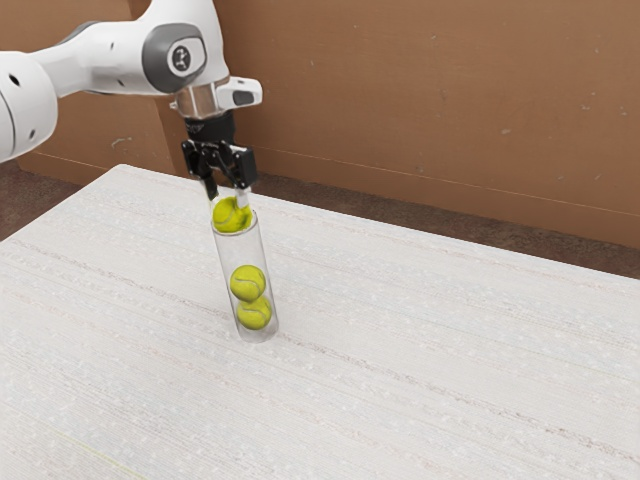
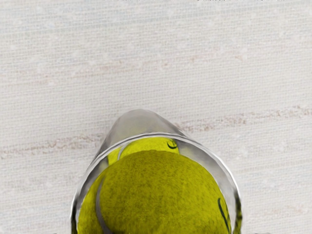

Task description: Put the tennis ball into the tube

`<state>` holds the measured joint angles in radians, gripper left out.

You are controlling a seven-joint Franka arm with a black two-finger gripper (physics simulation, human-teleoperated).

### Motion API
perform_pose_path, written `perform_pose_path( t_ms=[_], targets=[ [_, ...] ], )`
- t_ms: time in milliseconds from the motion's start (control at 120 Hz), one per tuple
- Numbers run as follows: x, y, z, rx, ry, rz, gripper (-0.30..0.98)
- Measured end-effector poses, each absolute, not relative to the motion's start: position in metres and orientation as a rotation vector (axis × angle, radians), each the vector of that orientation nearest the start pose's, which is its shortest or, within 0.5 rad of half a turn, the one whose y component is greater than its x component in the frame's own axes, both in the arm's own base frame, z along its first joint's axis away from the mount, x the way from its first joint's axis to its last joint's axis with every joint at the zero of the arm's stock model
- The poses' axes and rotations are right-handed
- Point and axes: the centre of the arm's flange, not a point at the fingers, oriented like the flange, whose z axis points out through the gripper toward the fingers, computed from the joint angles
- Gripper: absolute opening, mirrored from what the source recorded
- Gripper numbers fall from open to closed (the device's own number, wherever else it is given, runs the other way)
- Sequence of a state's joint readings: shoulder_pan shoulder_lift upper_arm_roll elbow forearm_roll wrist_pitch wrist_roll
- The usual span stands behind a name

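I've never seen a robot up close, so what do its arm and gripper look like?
The arm is glossy white and rounded, with a dark grey disc bearing a pale logo at one joint, and small dark spots on its shell. A coppery metallic band leads down to the angular black gripper, which has two fingers.

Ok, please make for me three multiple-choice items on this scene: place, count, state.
1. Where is the top ball?
A) at the tube's mouth
B) beside the tube
C) at the tube's bottom

2. How many balls are there?
A) two
B) three
C) five

3. How is the tube?
A) lying flat
B) upside down
C) standing upright

1 A: it sits at the rim.
2 B: one on top, two lower.
3 C: its base is on the table, mouth up.
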<state>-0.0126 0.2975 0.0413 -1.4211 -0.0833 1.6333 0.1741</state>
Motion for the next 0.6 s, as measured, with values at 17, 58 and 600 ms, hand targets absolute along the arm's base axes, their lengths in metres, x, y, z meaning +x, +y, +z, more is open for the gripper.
perform_pose_path(
  t_ms=[17,58,600],
  targets=[
    [0.642,0.006,0.523,-3.211,0.223,0.122,0.52],
    [0.641,0.005,0.525,-3.211,0.226,0.117,0.55],
    [0.536,-0.026,0.631,-3.086,0.420,-0.065,0.68]
  ],
)
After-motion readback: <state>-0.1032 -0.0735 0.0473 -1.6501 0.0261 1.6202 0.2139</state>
